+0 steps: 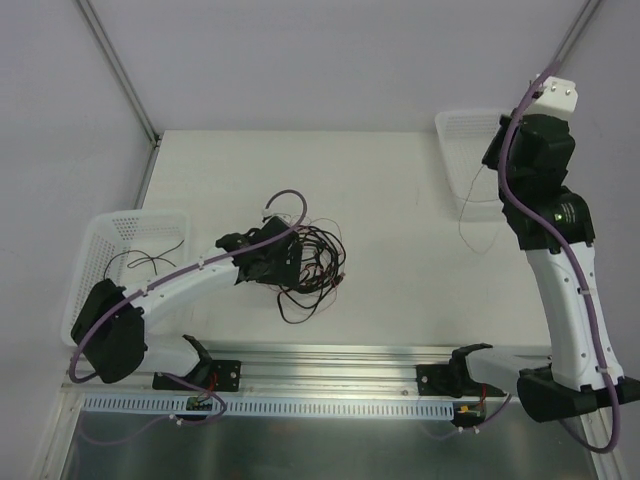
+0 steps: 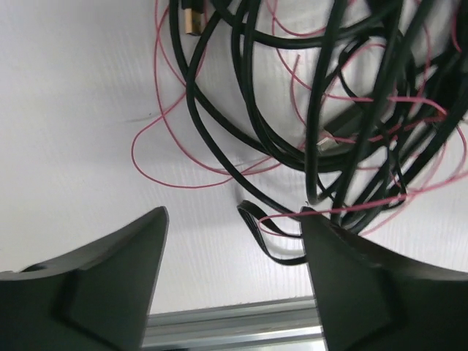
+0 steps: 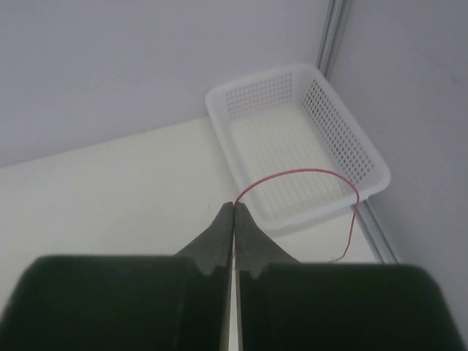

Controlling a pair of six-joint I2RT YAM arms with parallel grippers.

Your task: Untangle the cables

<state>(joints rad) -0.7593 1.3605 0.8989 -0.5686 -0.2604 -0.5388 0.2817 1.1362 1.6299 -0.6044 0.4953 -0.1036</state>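
While the left gripper (image 2: 234, 217) hangs low over the cables (image 1: 315, 265), its jaws stand apart. 1 black loop (image 2: 274, 245) and a fine red strand lie between the fingers on the table (image 1: 400, 200). Cables: black and red loops heaped mid-table, touching the right-hand finger. Right gripper (image 3: 234, 207): high at far right, jaws pinched together on 1 thin red wire (image 3: 300, 172), which arcs over the rim of the right basket (image 3: 333, 110) and drops outside it. Left basket (image 1: 100, 235) holds a few dark wires.
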